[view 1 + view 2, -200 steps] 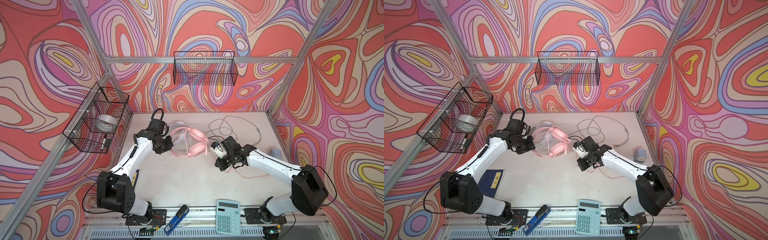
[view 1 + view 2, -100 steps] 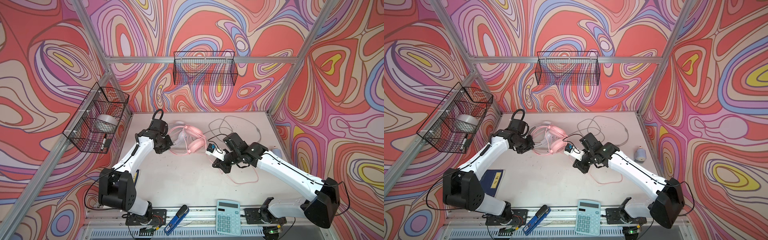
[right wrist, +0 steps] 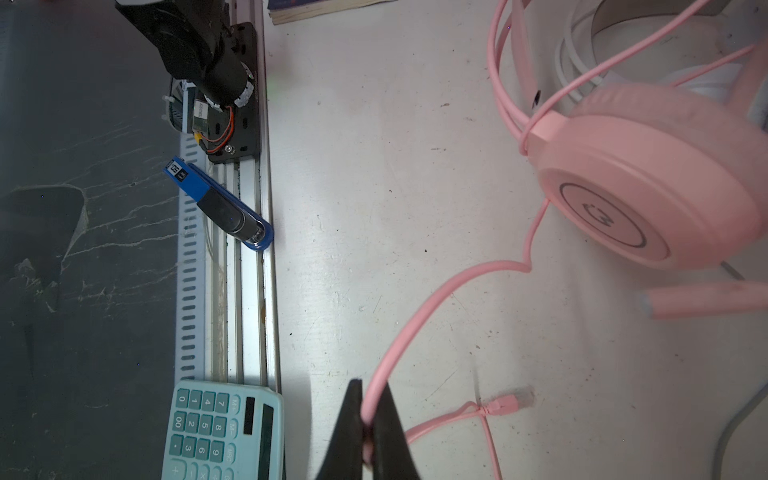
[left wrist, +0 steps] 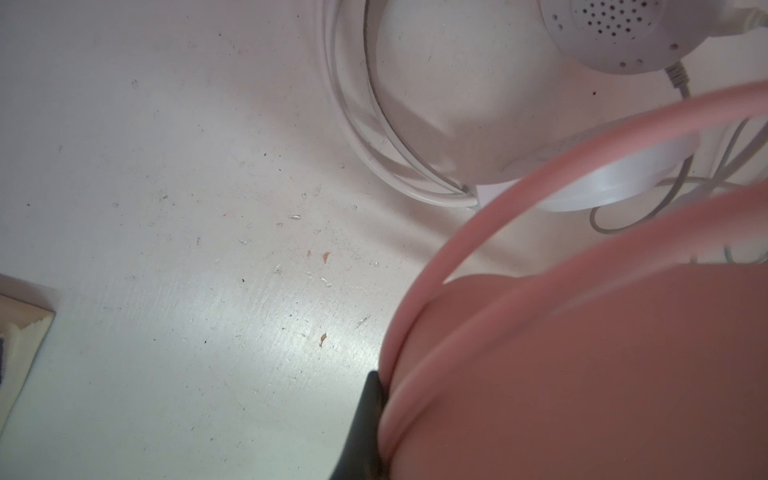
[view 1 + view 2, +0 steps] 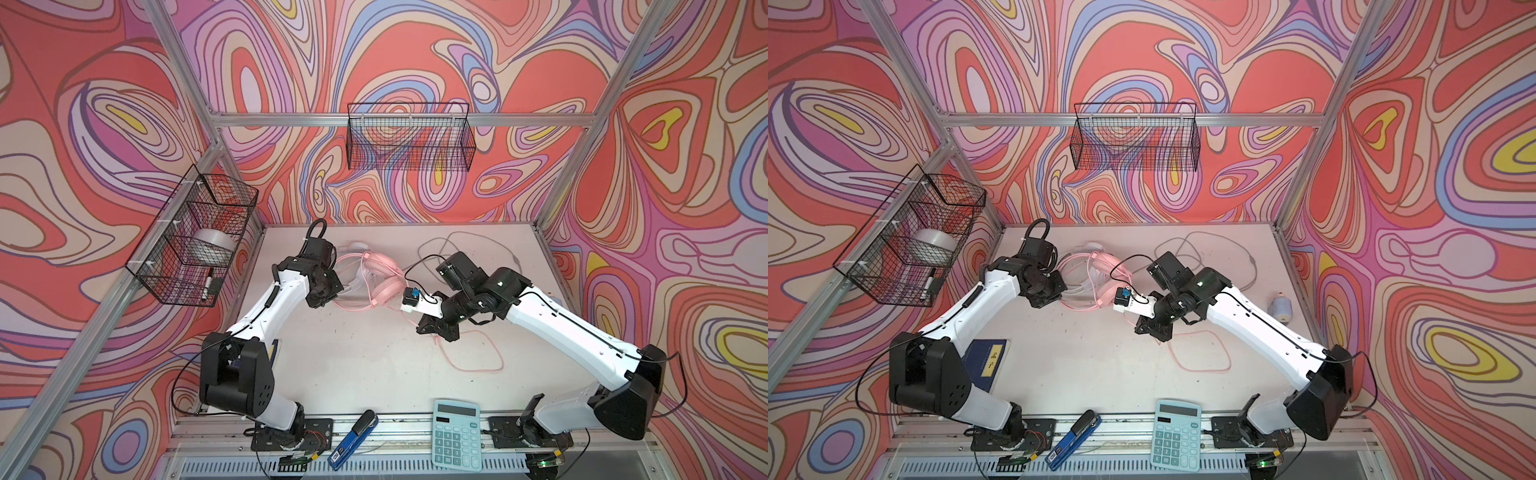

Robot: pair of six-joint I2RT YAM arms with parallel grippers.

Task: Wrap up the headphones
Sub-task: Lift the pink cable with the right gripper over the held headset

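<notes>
At the counter's (image 5: 365, 365) back, the left pincer (image 5: 337, 291) clamps the light, rigid pink headphones (image 5: 384, 286) beside the white pair (image 4: 602, 33), while the right pincer (image 3: 368, 419) pinches the limp, slip-prone pink cord (image 3: 415, 324), probably the best winding hold.

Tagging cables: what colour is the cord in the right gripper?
Pink. The right gripper is shut on the cord; the right wrist view shows it best.

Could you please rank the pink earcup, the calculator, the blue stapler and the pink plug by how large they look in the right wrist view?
1. pink earcup, clearly largest
2. calculator, though the frame crops it
3. blue stapler
4. pink plug, smallest
</notes>
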